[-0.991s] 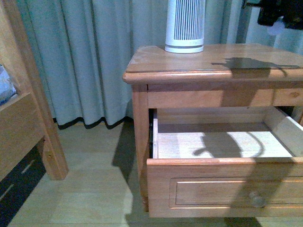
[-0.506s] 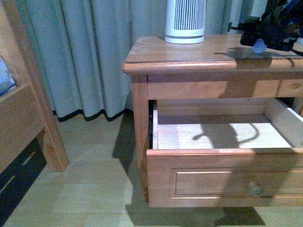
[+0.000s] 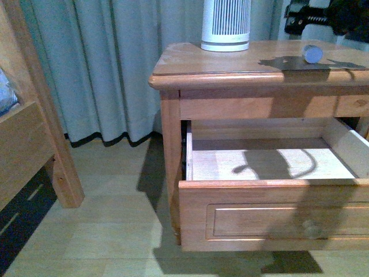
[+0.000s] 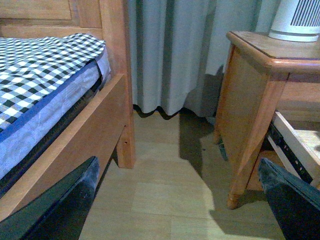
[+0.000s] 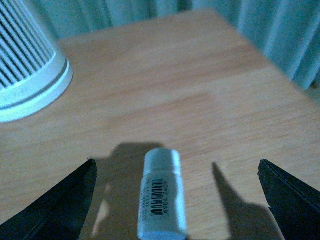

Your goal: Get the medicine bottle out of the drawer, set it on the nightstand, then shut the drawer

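Note:
The medicine bottle (image 3: 313, 53) lies on its side on the nightstand's top (image 3: 230, 63), near the right end. In the right wrist view the small white medicine bottle (image 5: 161, 200) with its barcode label rests on the wood between my right gripper's (image 5: 176, 167) wide-open fingers, which do not touch it. My right gripper (image 3: 314, 20) hovers just above and behind the bottle. The drawer (image 3: 271, 219) stands pulled out, its pale inside showing nothing in it. My left gripper (image 4: 182, 200) is open over the floor, beside the nightstand (image 4: 245, 100).
A white ribbed device (image 3: 225, 26) stands at the back of the nightstand top, also near the bottle as the ribbed device (image 5: 25, 75). A wooden bed frame (image 4: 117, 85) with a checked mattress stands to the left. Curtains (image 3: 115, 63) hang behind, above bare floor (image 3: 109, 231).
My right gripper came down to the nightstand top with the bottle, let it go and drew up and back. The bottle now lies free on the wood.

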Action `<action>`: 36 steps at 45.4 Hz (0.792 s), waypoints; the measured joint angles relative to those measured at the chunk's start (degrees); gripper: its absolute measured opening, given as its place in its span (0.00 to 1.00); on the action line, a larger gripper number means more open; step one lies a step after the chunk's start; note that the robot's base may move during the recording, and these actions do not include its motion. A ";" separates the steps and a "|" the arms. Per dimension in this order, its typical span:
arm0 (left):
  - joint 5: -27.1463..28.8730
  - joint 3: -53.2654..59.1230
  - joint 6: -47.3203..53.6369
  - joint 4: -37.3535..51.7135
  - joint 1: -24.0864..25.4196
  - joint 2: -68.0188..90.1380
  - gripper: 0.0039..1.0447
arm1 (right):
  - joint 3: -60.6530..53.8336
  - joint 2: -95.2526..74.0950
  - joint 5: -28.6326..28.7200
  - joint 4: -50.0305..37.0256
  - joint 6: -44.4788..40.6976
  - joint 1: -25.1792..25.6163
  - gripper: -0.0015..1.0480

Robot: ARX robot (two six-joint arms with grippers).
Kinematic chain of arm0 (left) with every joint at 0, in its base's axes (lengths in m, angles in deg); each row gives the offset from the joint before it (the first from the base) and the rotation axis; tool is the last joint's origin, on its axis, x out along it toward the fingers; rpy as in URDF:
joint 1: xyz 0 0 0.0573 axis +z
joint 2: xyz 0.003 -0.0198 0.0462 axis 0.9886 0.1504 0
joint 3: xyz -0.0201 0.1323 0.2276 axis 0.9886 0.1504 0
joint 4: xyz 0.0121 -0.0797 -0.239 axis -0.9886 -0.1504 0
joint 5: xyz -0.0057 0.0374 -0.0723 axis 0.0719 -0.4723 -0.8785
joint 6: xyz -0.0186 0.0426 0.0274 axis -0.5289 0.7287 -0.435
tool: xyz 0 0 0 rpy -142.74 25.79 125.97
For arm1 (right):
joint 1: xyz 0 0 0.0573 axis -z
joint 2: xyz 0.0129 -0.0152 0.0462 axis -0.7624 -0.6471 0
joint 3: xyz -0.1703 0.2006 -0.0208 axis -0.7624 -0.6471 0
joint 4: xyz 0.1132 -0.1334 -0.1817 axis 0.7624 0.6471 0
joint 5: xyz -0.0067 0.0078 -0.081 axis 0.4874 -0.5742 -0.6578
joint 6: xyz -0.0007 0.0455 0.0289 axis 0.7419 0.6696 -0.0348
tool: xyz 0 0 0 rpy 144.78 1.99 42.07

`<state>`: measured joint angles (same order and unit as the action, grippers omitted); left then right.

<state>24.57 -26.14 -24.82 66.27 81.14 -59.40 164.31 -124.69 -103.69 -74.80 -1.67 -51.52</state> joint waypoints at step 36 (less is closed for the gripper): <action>-0.02 0.00 -0.02 0.00 0.00 0.00 0.94 | -73.83 64.81 -0.92 -8.52 1.81 -10.86 0.93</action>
<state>24.55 -26.14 -24.84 66.27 81.14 -59.40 90.48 -59.88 -104.61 -83.32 0.14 -62.38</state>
